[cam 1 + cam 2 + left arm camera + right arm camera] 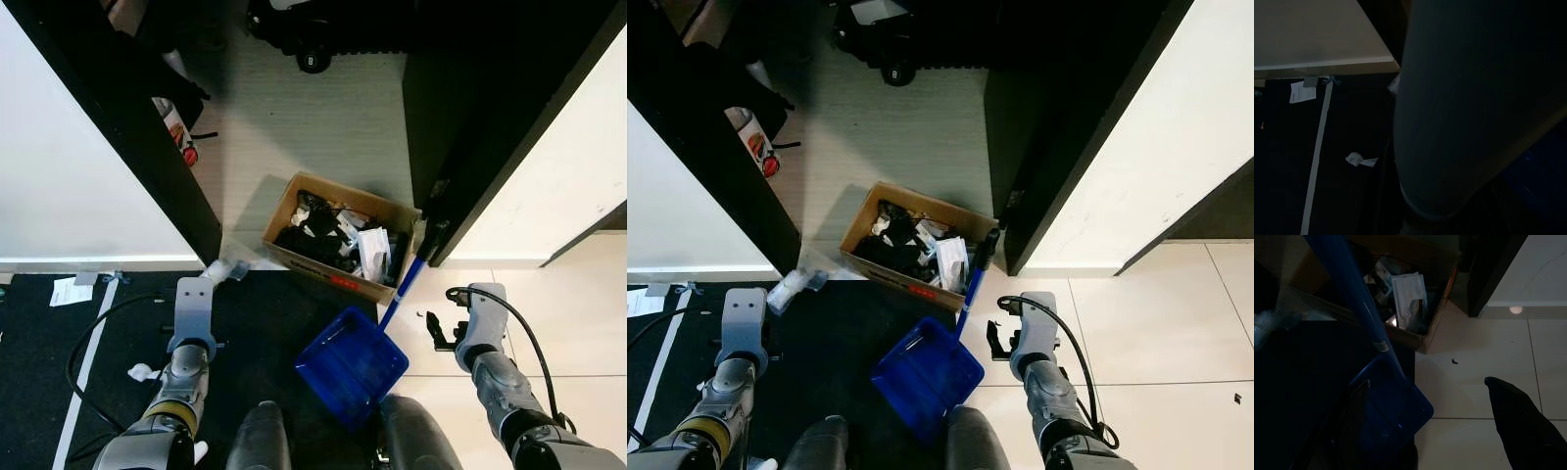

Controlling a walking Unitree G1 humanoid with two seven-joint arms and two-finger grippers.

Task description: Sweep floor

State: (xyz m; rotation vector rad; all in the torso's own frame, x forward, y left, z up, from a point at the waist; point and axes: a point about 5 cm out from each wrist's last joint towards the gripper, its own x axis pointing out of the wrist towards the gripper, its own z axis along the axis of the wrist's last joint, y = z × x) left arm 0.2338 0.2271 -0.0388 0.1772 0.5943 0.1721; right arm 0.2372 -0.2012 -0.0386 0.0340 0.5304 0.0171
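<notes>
The blue dustpan (351, 364) stands on the dark mat at 6 o'clock, handle leaning on the cardboard box (338, 238). Neither gripper holds it; the right one's fingers are open. Next: grasp the handle.

a cardboard box (338, 238) full of black and white packaging sits on the floor between 2 dark panels. a crumpled clear wrapper (227, 268) lies just beside its corner. a paper slip (69, 290) lies near a white tape line (86, 370).
</notes>
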